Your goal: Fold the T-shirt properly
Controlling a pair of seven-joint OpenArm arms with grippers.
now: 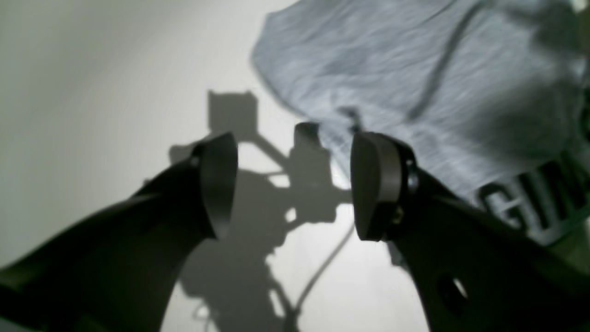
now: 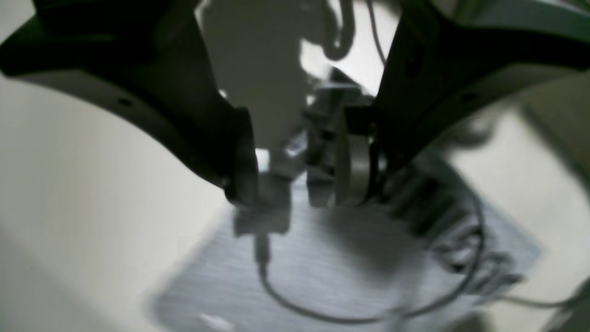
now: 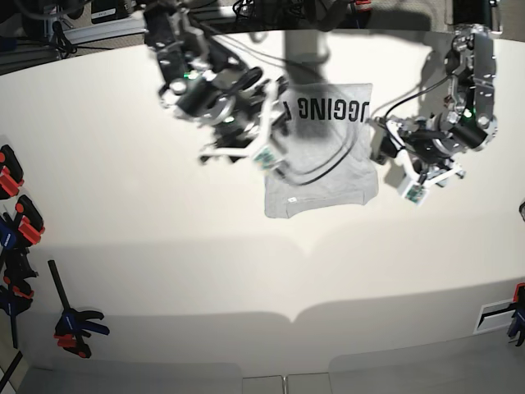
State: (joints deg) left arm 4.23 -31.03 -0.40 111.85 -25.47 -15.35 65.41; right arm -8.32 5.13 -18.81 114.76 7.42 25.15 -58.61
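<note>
Trouble could come from both grippers, left one (image 1: 295, 184) and right one (image 2: 295, 161), hanging spread and empty by the light heather-grey cotton T-shirt (image 3: 324, 168) mid-table (image 3: 164, 246), where a dangling black cable (image 3: 320, 168) might snag and undo the fold.

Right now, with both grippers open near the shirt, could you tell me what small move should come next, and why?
Probably draw both grippers back from the T-shirt and leave it as it lies. The left gripper's jaws stand apart over bare table, holding nothing, with the cloth's edge just beyond them. The shirt looks already folded into a compact, near-square bundle, lettering showing at the far end, so no further fold seems due.
</note>
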